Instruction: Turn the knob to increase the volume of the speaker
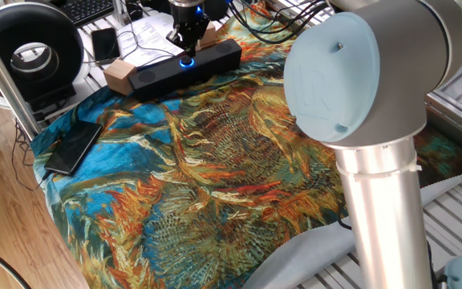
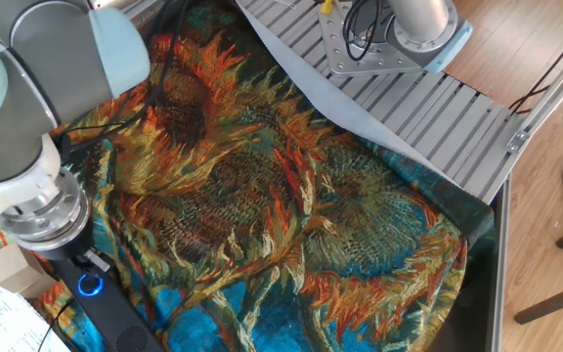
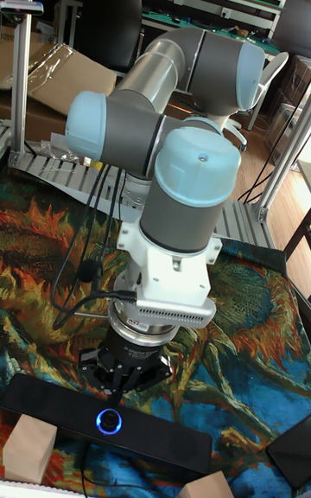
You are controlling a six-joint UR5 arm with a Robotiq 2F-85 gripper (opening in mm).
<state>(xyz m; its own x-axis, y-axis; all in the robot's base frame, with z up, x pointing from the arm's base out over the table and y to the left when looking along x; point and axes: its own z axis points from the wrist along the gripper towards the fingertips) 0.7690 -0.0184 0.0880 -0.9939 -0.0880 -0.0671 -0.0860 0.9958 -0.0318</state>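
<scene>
The speaker (image 1: 184, 66) is a long black bar with tan wooden end blocks, lying at the far edge of the sunflower cloth. It also shows in the tall fixed view as the speaker (image 3: 164, 446). Its knob (image 1: 187, 62), a small black dial ringed in blue light, is uncovered in all views: knob (image 2: 90, 285), knob (image 3: 109, 421). My gripper (image 1: 187, 46) hangs just above and slightly behind the knob, touching nothing. It is closed and empty, as gripper (image 3: 128, 381) and gripper (image 2: 78, 262) show too.
A black smartphone (image 1: 73, 148) lies on the cloth's left edge. A big round black ring-shaped device (image 1: 30, 48) stands at the back left. Papers and cables sit behind the speaker. The arm's large grey elbow (image 1: 359, 72) fills the right foreground.
</scene>
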